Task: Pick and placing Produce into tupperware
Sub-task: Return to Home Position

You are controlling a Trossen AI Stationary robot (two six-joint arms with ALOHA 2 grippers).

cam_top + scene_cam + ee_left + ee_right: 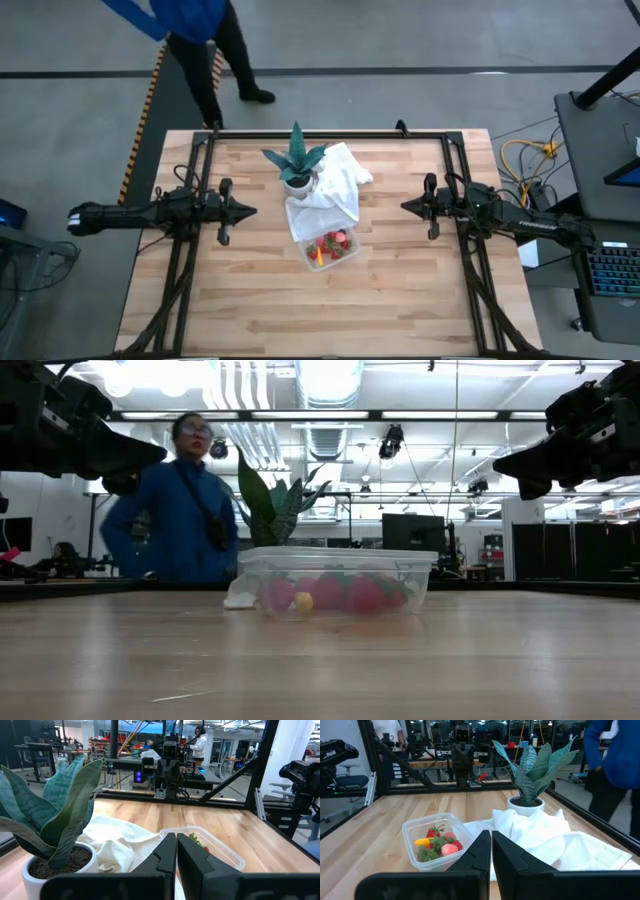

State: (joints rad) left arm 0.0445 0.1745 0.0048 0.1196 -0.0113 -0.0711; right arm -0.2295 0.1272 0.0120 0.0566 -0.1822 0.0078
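A pale wooden plank bench (400, 285) carries everything. A small clear plastic rectangular container with rounded corners (340, 560) stands near its middle, turned a little askew to the bench edges. A crumpled white cloth (335, 190) lies spread on the wood on the container's far side, its near hem reaching the container. A green spiky-leaved plant in a round white pot (296, 168) stands beyond the container, at the cloth's left edge. Black metal frame rails (330, 134) run across the bench's far edge beyond the container and along the wood well apart to its left and right.
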